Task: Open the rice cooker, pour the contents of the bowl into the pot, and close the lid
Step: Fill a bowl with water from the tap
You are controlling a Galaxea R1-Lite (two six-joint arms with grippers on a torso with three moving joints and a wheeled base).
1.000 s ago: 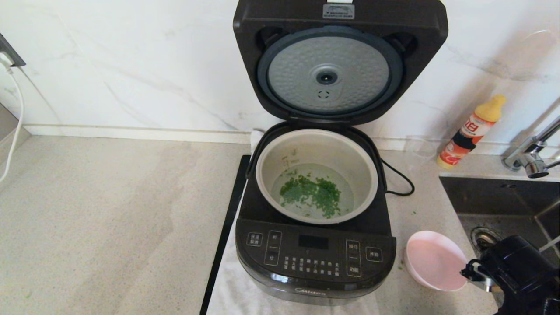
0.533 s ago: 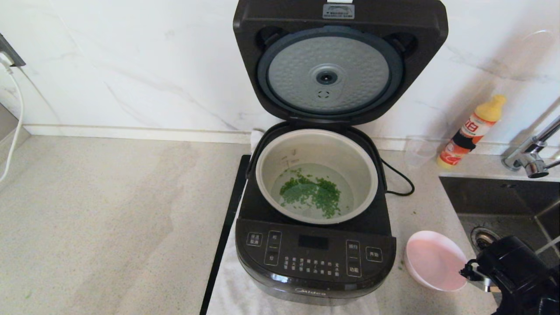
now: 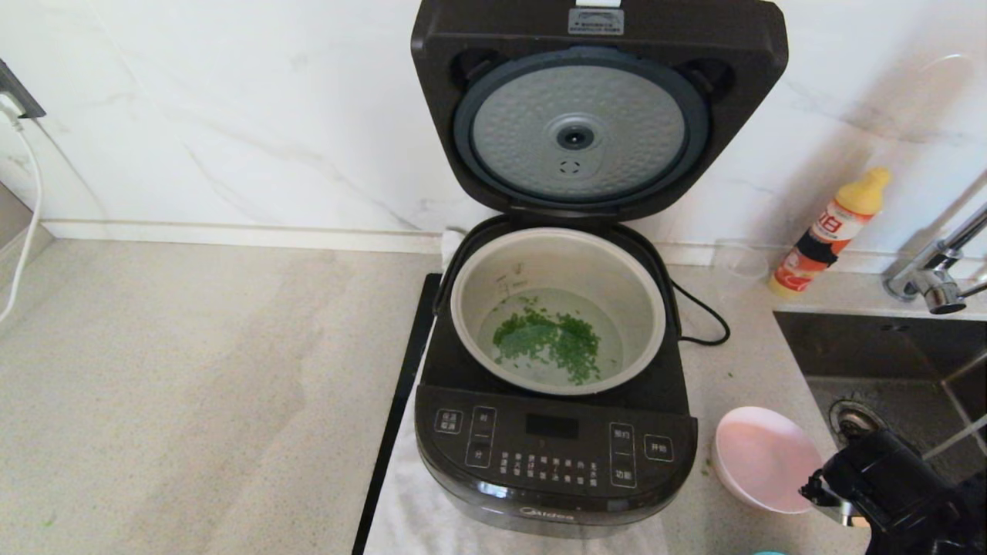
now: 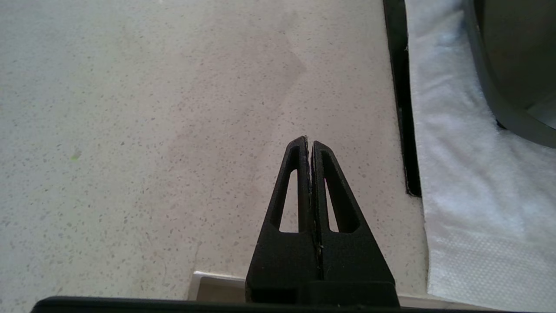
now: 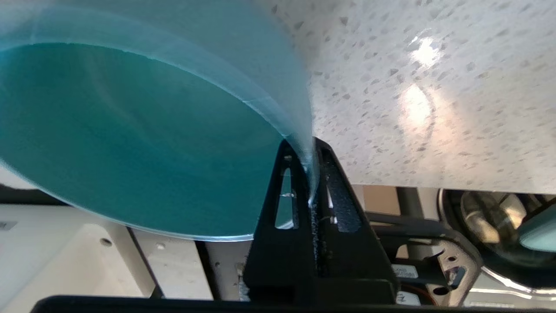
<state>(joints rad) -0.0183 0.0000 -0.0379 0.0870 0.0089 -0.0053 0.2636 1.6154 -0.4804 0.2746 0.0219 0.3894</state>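
The rice cooker (image 3: 557, 401) stands on the bench (image 3: 193, 385), its lid (image 3: 597, 108) swung up behind the pot (image 3: 557, 308), which already holds green bits in water. Right of the cooker, the right gripper (image 5: 309, 174) is clamped on a teal bowl's (image 5: 130, 134) rim (apparently for carrying). The left gripper (image 4: 309, 145) hangs pressed together, left of the cooker.

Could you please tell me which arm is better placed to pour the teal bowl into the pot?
Right. The right gripper is shut on the teal bowl at its rim, to the right of the open pot. The left gripper is shut on nothing, over the counter left of the rice cooker.
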